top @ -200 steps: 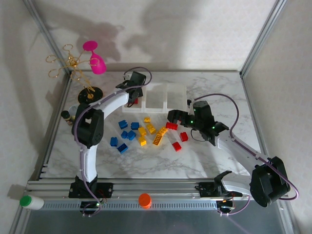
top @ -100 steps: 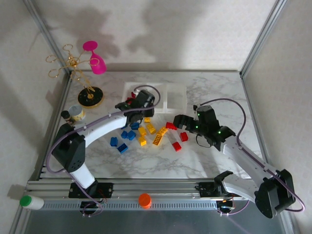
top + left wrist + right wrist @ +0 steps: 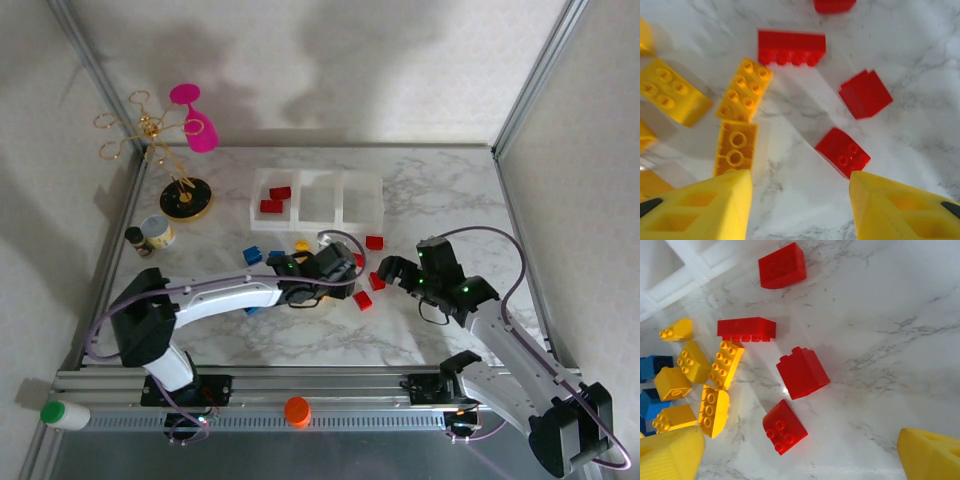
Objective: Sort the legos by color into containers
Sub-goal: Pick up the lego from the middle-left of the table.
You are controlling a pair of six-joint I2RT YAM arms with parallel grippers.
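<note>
At the far left of the white marbled table (image 3: 450,200) stands a gold wire stand with a pink cup (image 3: 190,120) on its round black-and-gold base (image 3: 186,197), with a small jar (image 3: 157,232) just in front of it. Next comes the row of three white translucent plastic bins (image 3: 320,198), whose left compartment holds two red studded bricks (image 3: 272,205). In front of the bins, small blue studded bricks (image 3: 252,255) lie on the marble beside the left arm. The left gripper (image 3: 342,266) hangs low over the loose pile, its yellow fingers (image 3: 705,210) parted with bare marble between them and nothing held. Ahead of it in the left wrist view lie yellow studded bricks (image 3: 744,89) on the left, a long red brick (image 3: 791,47) at the top and a small red brick (image 3: 842,152) nearest the right finger. Further right, the right gripper (image 3: 408,262) stands spread wide and empty, just beside the loose red bricks (image 3: 802,372) scattered on the table.
</note>
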